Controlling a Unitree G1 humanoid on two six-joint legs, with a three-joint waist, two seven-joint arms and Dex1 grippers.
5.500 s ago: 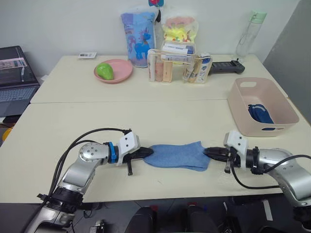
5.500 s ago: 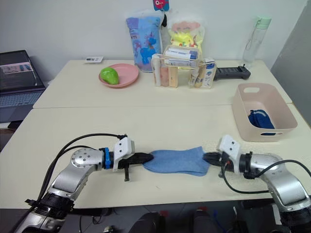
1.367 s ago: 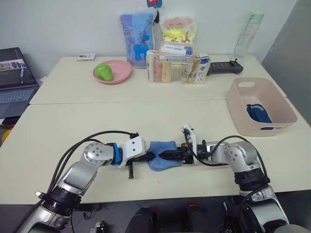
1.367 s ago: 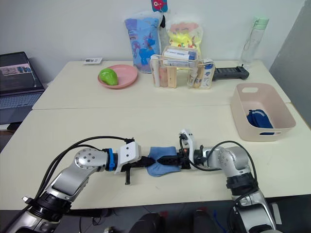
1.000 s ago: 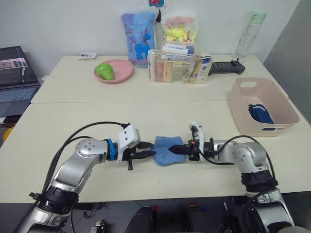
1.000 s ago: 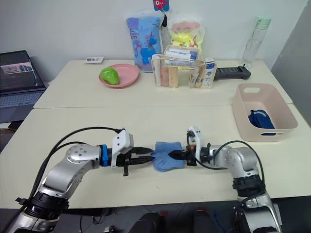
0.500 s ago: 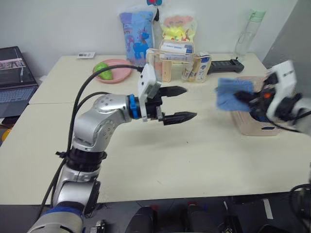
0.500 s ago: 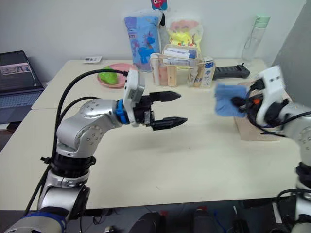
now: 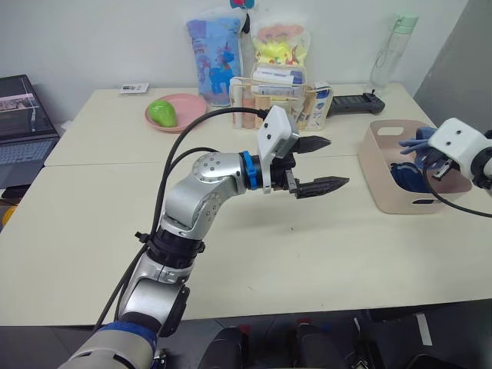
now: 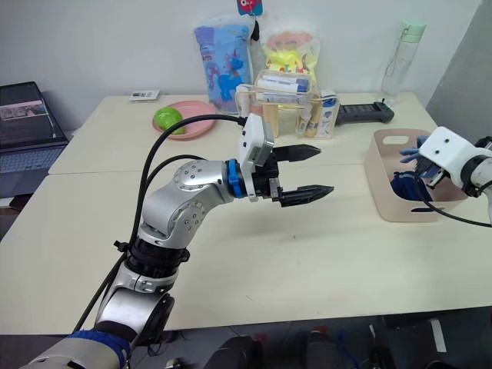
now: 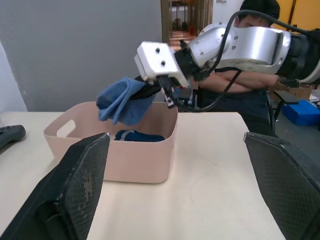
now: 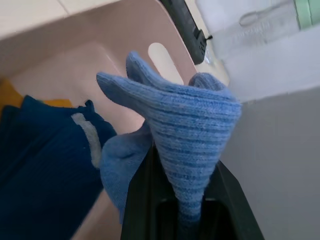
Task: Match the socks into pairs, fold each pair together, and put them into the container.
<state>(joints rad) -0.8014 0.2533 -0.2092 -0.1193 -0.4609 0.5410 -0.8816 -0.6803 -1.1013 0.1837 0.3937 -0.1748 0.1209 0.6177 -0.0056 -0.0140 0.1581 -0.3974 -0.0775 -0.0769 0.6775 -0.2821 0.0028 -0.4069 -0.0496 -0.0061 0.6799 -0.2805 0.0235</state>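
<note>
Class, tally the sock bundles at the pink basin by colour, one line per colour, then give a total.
Light blue bundle, held by the right gripper above the container: 1
Dark navy bundle, inside the container: 1
Mustard yellow bundle, mostly hidden under the navy: 1
Total: 3

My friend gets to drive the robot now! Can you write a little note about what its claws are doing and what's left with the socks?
Left claw: open and holding nothing, raised above the middle of the table.
Right claw: shut on the folded light blue pair, held over the pink container, not yet let go.
In the container: the dark navy pair lies on the bottom, with a bit of mustard yellow peeking out beneath it.
Done: navy is in, yellow looks to be in too, and blue is folded and carried over.
Left: lower the blue pair in, open the right claw and pull back.
</note>
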